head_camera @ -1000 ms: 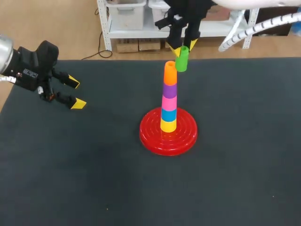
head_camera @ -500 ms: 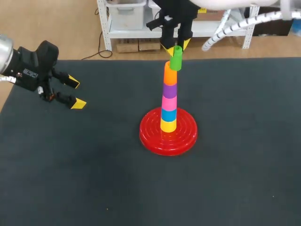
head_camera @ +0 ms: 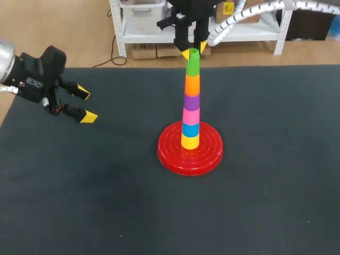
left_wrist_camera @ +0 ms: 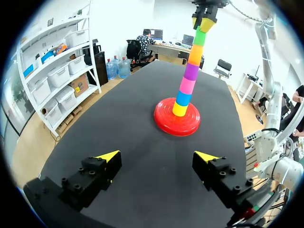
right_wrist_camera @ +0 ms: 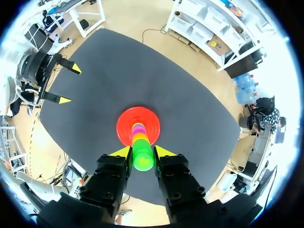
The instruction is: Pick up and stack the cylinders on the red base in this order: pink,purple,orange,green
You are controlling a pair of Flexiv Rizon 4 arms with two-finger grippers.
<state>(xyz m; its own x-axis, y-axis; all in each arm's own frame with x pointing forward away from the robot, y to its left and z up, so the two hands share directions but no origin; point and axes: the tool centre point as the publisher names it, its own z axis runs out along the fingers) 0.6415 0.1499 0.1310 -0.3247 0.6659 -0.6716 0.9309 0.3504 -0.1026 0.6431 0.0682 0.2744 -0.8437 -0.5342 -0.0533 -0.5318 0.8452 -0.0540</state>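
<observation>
On the red base (head_camera: 172, 153) stands a tower of cylinders: yellow, blue, pink (head_camera: 190, 115), purple (head_camera: 192, 101), orange (head_camera: 192, 84). The green cylinder (head_camera: 193, 62) sits directly above the orange one, in line with the tower, and my right gripper (head_camera: 193, 51) is shut on its top from above. In the right wrist view the green cylinder (right_wrist_camera: 142, 155) is held between the yellow tips, with the base (right_wrist_camera: 138, 126) straight below. My left gripper (head_camera: 82, 105) hangs open at the table's left, far from the tower; its view shows the tower (left_wrist_camera: 189, 78) ahead of its empty fingers (left_wrist_camera: 109, 156).
The dark table mat (head_camera: 106, 202) carries nothing else. My left arm (head_camera: 34, 74) comes in at the left edge, the right arm's cable hose (head_camera: 241, 13) arches above the back edge.
My right gripper has carried the green cylinder left from beside the orange one to straight over the tower's top. The left arm has kept still.
</observation>
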